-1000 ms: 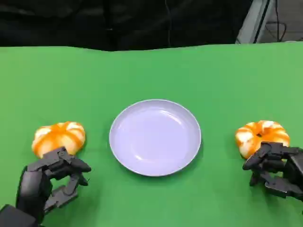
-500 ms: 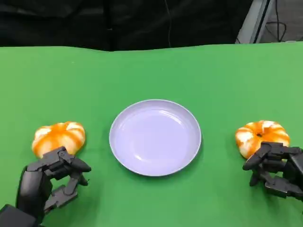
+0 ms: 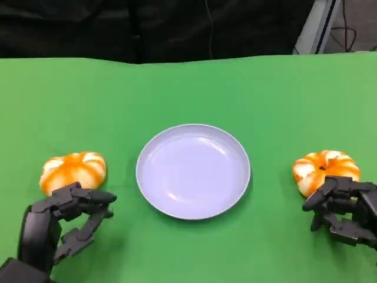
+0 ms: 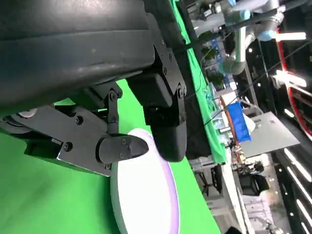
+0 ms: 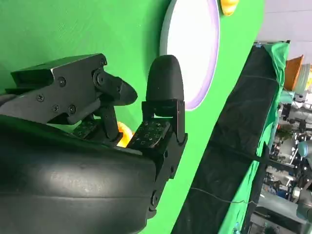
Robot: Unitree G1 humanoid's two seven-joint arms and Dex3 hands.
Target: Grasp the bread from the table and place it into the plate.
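Observation:
Two orange-and-white round breads lie on the green table, one at the left [image 3: 73, 171] and one at the right [image 3: 326, 168], either side of a pale lilac plate [image 3: 193, 171]. My left hand [image 3: 62, 221] hovers just in front of the left bread, fingers spread apart, holding nothing. My right hand [image 3: 344, 209] sits at the near edge of the right bread with its fingers curved above it and nothing gripped. In the right wrist view a sliver of that bread [image 5: 124, 135] shows between the fingers [image 5: 165, 87], with the plate [image 5: 195, 44] beyond. The plate [image 4: 146, 195] also lies past the left hand's fingers [image 4: 165, 122].
The green cloth [image 3: 188, 88] runs back to a dark curtain behind the table. The far bread [image 5: 229, 5] shows past the plate in the right wrist view. Lab equipment and another robot arm [image 4: 243, 29] stand beyond the table's end.
The left hand's fingers have stretched out and spread a little toward the plate side. The right hand, both breads and the plate are as before.

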